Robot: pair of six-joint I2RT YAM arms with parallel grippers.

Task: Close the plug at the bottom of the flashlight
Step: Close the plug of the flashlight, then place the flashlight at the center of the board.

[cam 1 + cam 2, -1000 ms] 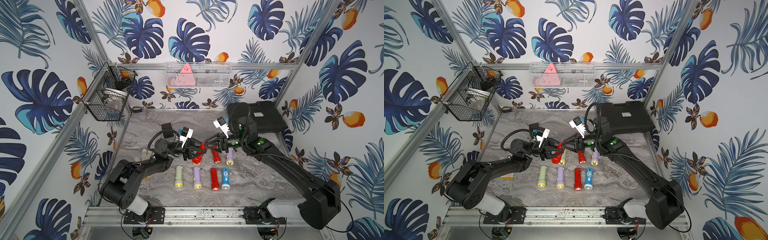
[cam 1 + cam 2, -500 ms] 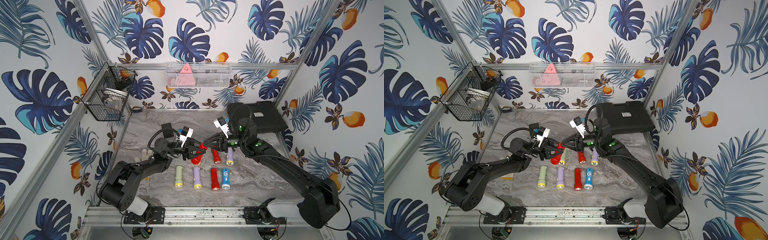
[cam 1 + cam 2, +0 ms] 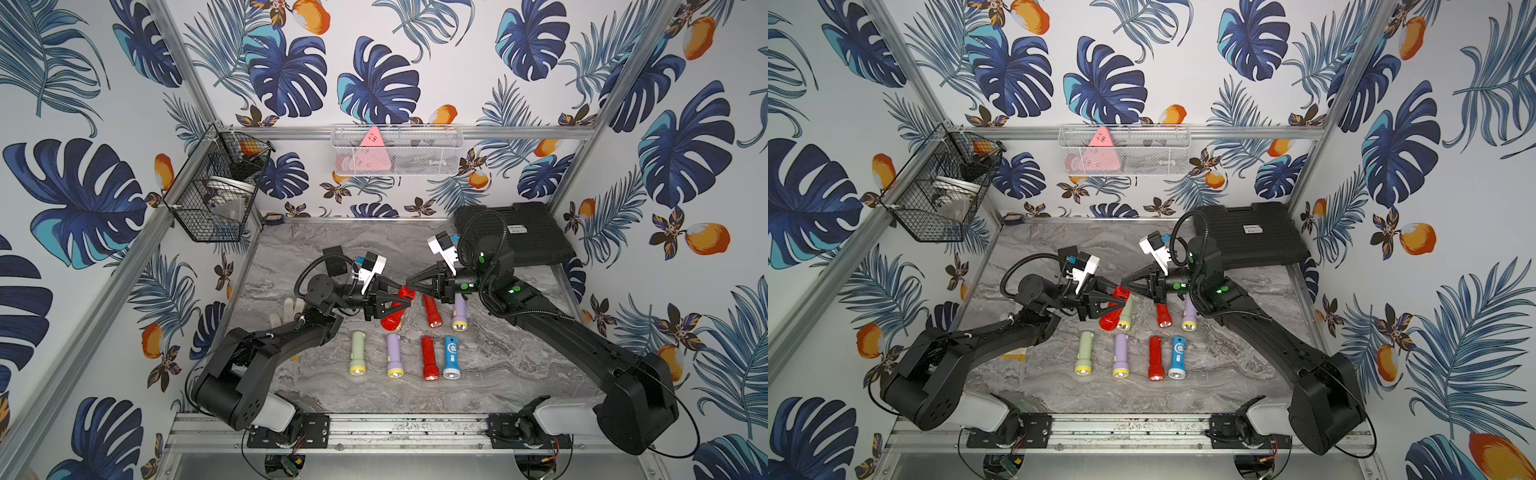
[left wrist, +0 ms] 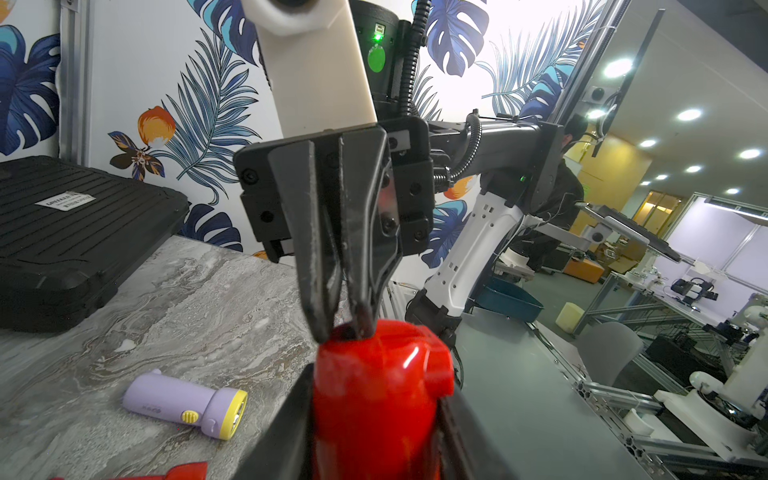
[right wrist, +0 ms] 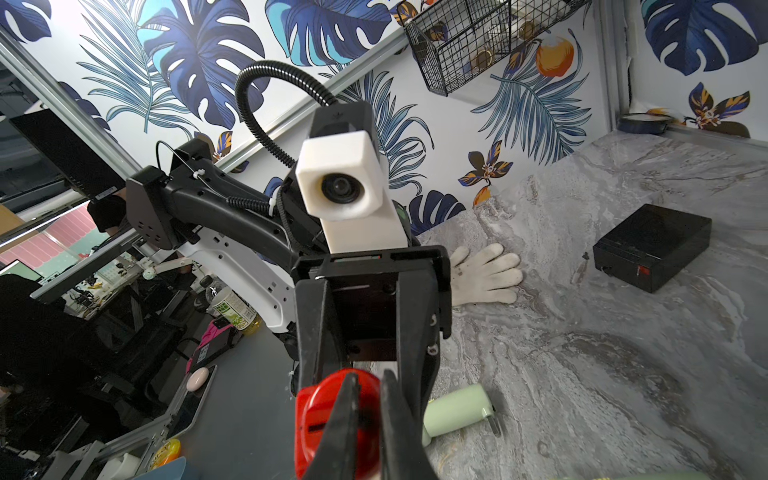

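Left gripper (image 3: 401, 304): we see it clenched on the flashlight (image 3: 391, 321), one finger on each side of the red body.
Flashlight: held off the table (image 3: 498, 365) near its middle and tilted, with the rear end pointing toward the right gripper (image 4: 343, 331).
Right gripper: fingers pinched together, with the tips touching the flashlight's rear end.
Plug: we cannot pick it out behind those fingertips.
Front row: green spare (image 3: 357, 353), purple spare (image 3: 394, 355), red spare (image 3: 428, 358) and blue spare (image 3: 451, 356) lie side by side on the table.
Case (image 3: 519, 237): black, in the far right corner.
Glove (image 5: 486, 270): white, lying flat beside the left arm.
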